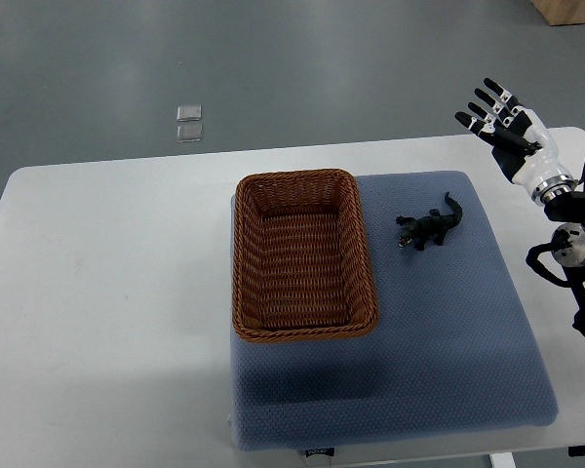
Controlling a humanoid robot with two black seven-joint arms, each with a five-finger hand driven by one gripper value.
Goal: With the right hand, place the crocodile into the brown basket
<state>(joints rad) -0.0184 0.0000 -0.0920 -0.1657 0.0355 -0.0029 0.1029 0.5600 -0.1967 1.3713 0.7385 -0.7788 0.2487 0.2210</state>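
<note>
Crocodile [428, 227]: I log it lying on the blue mat [448, 331], just right of the brown basket [303, 255], apart from it. Right hand [502, 122]: raised over the white table [107, 292] corner, fingers spread, holding nothing, well clear of the toy.

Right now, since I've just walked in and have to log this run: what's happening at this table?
A humanoid robot is set to put a toy crocodile into a brown basket. Nothing has been picked up yet. The crocodile lies on the blue mat, just right of the basket and apart from it, and the basket is empty. The right hand is raised at the table's far right edge, fingers spread, holding nothing. The left arm is out of view.
</note>
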